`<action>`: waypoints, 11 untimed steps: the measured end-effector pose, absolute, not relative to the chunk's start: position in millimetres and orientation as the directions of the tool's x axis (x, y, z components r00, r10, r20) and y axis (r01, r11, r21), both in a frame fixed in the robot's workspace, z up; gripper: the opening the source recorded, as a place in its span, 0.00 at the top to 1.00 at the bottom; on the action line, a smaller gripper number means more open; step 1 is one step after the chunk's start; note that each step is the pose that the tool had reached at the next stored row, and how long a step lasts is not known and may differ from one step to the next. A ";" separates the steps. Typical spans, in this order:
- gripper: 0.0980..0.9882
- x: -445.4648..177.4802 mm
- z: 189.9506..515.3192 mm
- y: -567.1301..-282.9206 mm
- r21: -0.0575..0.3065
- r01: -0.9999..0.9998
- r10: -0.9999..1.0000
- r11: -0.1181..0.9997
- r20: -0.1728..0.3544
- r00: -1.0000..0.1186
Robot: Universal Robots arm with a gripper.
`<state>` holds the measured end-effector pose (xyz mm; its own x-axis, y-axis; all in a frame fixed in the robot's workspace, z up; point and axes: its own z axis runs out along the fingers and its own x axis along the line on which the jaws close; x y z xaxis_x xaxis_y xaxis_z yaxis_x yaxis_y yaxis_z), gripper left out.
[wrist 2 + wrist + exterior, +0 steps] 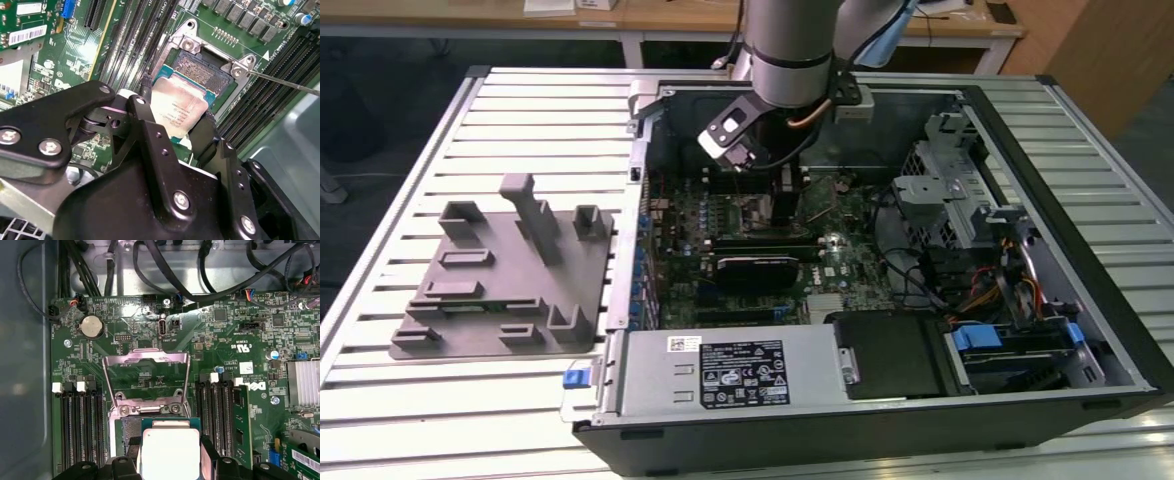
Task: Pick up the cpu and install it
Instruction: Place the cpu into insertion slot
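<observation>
while the gripper (177, 102) pinches the cpu (176, 114) by its edges, jaws closed to its width, just over the open socket (207, 70), twelve o'clock in the case (881, 435), installing seems under way; seating likely needs squaring.

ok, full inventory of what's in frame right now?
cpu: one, silvery-white top, between the end effector's fingers, just over the socket.
socket: one, metal-framed, open, on the motherboard.
load plate: one, silver, raised off the socket.
lever: one, thin wire, swung out beside the socket.
coin battery: one, silver, on the motherboard.
motherboard: one, green, inside the case.
case: one, black, open, on the table.
tray: one, grey, upright blocks, on the table at the exterior view's left.
table: one, pale, slatted.
arm: one, grey, reaching into the case.
end effector: one, black, shut on the cpu.
</observation>
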<state>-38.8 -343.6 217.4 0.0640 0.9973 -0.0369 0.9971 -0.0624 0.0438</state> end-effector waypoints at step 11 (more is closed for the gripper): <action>0.50 -38.8 213.4 -338.9 0.044 0.999 0.999 0.006 -0.040 -0.004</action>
